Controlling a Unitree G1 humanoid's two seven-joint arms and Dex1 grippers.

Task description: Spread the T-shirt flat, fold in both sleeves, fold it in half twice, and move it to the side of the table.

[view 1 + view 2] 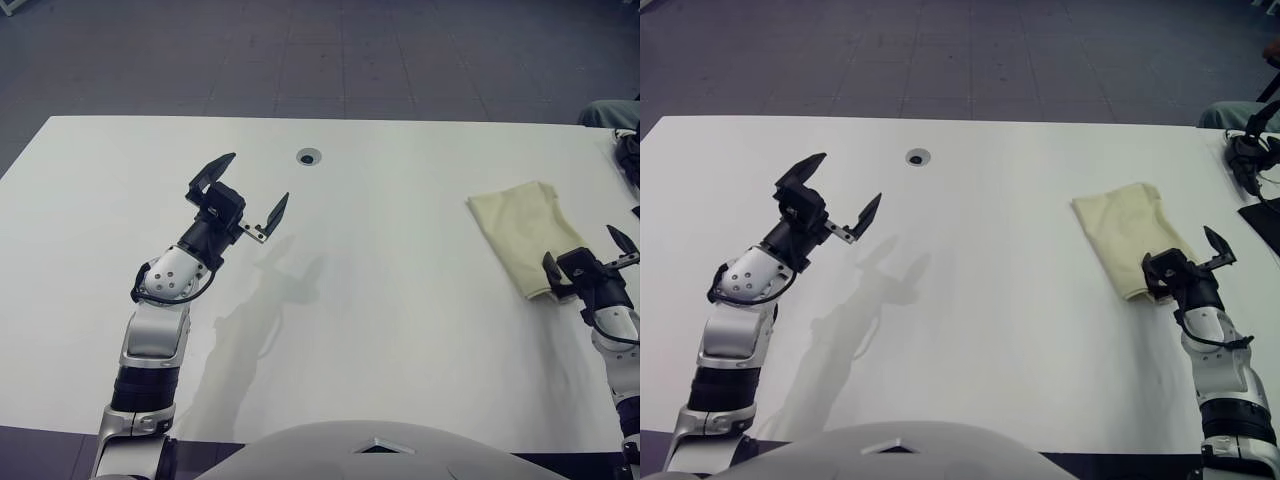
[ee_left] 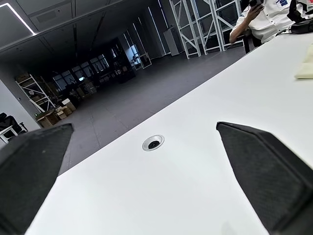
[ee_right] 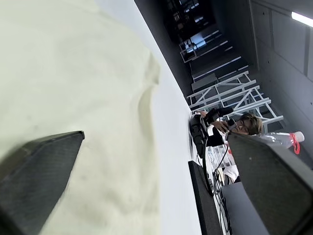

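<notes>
Lying folded into a compact pad, the T-shirt [image 1: 520,235] sits on the counter [image 1: 400,330] well right of the cable port [image 1: 309,155], likely already set aside as the task asks. The right tool [image 1: 585,252], at the shirt's corner farthest from the port, is spread and grips nothing. The left tool [image 1: 248,187], near the port on its left, hangs spread, apparently idle.

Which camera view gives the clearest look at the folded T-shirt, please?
The right eye view: the whole folded T-shirt lies inside the frame, right gripper at its near end. The left eye view shows it nearer the edge; the right wrist view, a close patch; the left wrist view, a far corner.
</notes>
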